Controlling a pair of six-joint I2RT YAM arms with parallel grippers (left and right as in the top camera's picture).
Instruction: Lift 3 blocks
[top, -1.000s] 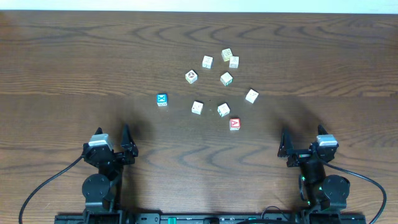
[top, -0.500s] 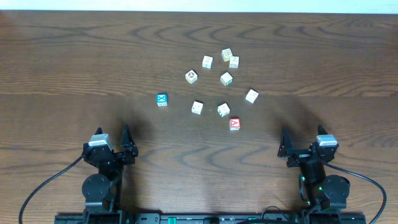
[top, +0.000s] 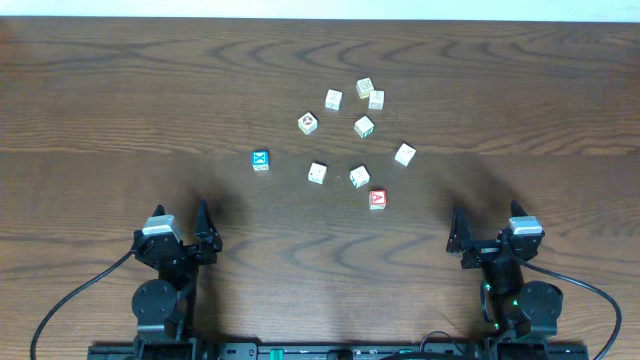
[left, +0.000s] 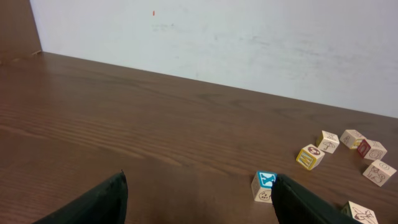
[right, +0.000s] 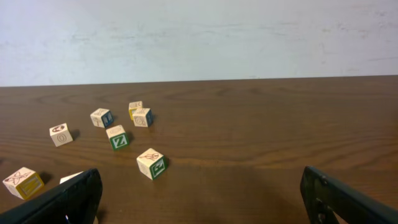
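Several small wooden cubes lie scattered at mid-table. The red-topped block with a white "A" (top: 377, 199) is the nearest one. A whitish-cream block (top: 404, 154) sits to its upper right and shows a green side in the right wrist view (right: 151, 163). A pale yellow block (top: 365, 87) (right: 135, 107) lies at the far end of the cluster. My left gripper (top: 181, 218) (left: 199, 202) rests near the front edge, open and empty. My right gripper (top: 486, 220) (right: 199, 196) is also by the front edge, open with nothing between its fingers. Both stand well short of the blocks.
A blue-topped cube with a white X (top: 260, 160) (left: 266, 185) lies left of the cluster, just beside my left gripper's right finger in the wrist view. Other cream cubes with green or brown marks (top: 317, 173) (top: 364, 126) sit among the blocks. A white wall backs the table.
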